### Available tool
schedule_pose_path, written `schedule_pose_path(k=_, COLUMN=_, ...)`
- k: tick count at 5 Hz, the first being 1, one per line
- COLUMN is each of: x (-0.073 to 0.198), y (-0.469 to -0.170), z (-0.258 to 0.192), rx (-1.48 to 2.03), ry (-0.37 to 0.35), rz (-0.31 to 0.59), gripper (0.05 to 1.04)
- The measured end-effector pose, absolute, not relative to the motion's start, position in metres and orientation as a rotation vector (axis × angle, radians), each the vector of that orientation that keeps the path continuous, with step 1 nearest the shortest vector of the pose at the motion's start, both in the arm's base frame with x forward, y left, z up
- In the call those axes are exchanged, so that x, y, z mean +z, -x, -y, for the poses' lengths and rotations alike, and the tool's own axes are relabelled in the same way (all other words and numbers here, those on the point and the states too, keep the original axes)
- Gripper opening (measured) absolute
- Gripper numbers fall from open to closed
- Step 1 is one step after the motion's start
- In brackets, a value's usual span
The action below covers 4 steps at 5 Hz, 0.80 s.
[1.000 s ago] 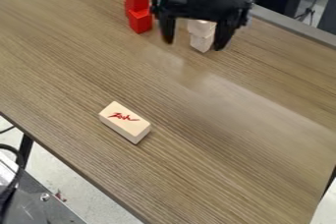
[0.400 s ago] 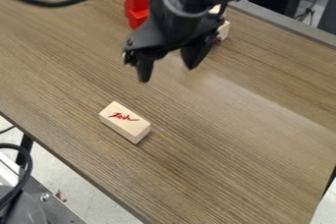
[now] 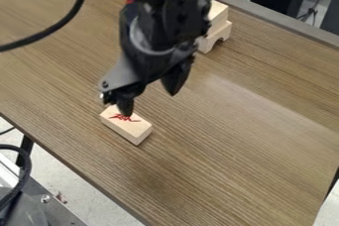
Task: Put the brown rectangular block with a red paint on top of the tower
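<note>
From where I stand, the biggest thing is the wood-grain table (image 3: 232,160), running across nearly the whole scene at a slant, with pale floor (image 3: 59,183) visible past its near-left edge. Over it comes the black robot arm (image 3: 155,27) from the top, slanting down toward the middle left. At its end hangs the black gripper (image 3: 149,103), its two fingers spread well apart, with bare tabletop showing between them and nothing pinched there. Beyond the table's far edge, at the upper right, stands a dark case (image 3: 271,7) with small blue lights, and down in the lower left corner there's some grey metal equipment (image 3: 49,207). A thick black cable (image 3: 63,22) curves down from the arm toward the left. The pale wooden tower (image 3: 216,24) sits near the far edge, beside the arm as I see it, with an arched piece at its foot. The brown rectangular block (image 3: 131,130) lies flat on the table, well apart from the tower. One fingertip overlaps its far end from here; whether they touch, I can't tell. Red paint (image 3: 134,119) marks its top face, partly hidden by that finger. Smallest is a red sliver (image 3: 129,0) peeking out beside the upper arm.
</note>
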<state>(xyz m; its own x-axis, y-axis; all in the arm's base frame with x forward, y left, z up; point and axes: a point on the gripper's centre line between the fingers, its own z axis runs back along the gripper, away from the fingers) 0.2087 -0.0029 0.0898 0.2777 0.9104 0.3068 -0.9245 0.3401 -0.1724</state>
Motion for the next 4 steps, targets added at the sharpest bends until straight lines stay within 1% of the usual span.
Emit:
schedule_pose_path(k=1, x=0.078, y=-0.203, z=-0.001, rx=1.300, ry=-0.050, rz=0.381, gripper=1.000)
schedule_pose_path(k=2, x=0.063, y=-0.202, z=-0.004, rx=1.415, ry=-0.080, rz=0.342, gripper=1.000)
schedule_pose_path(k=3, x=0.053, y=-0.206, z=-0.007, rx=1.523, ry=-0.114, rz=0.297, gripper=1.001)
schedule_pose_path(k=4, x=0.045, y=-0.211, z=-0.011, rx=1.569, ry=-0.140, rz=0.270, gripper=1.000)
